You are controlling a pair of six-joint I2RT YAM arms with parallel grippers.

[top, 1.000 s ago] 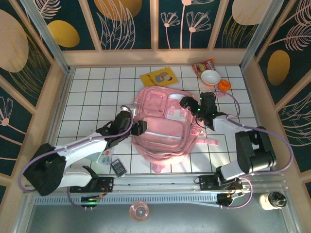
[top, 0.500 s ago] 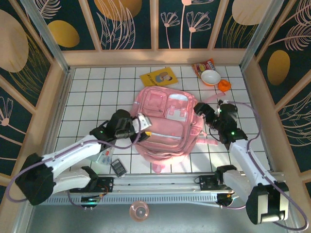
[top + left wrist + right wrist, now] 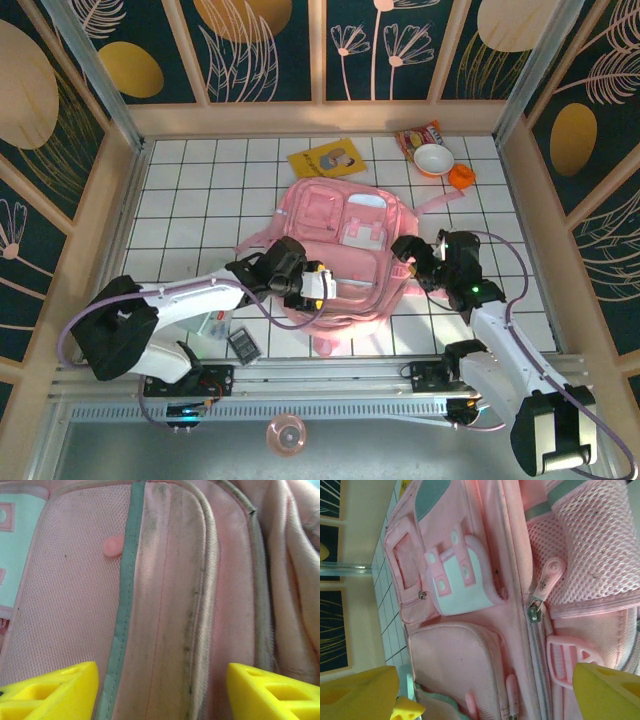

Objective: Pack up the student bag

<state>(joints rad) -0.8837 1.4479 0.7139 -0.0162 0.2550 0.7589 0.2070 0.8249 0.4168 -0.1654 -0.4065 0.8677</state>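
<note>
— While the student bag (image 3: 345, 250) lies flat in the middle of the table (image 3: 180, 200), where do the arms stand?
— Both reach over it. The left end effector (image 3: 315, 283) is at the lower front pocket, by the bag's near edge. The right end effector (image 3: 405, 250) is at the bag's right side.
— Is either of them pinching anything?
— No. In the left wrist view its yellow fingertips (image 3: 50, 692) stand spread, with pink cloth and a grey-green strip between them and nothing gripped. Whether they touch the cloth I cannot tell. In the right wrist view the other pair of yellow fingertips (image 3: 607, 692) is spread wide as well, with a zip pull (image 3: 547, 580) and a pink buckle (image 3: 567, 662) ahead of them.
— What else is on the table?
— Behind the bag, a yellow book (image 3: 328, 158). Toward the far right corner, a white bowl (image 3: 433, 158) touches a snack packet (image 3: 418, 133), with a small orange thing (image 3: 461, 176) just beside. Near the left arm's base lies a dark calculator-like item (image 3: 243, 346).
</note>
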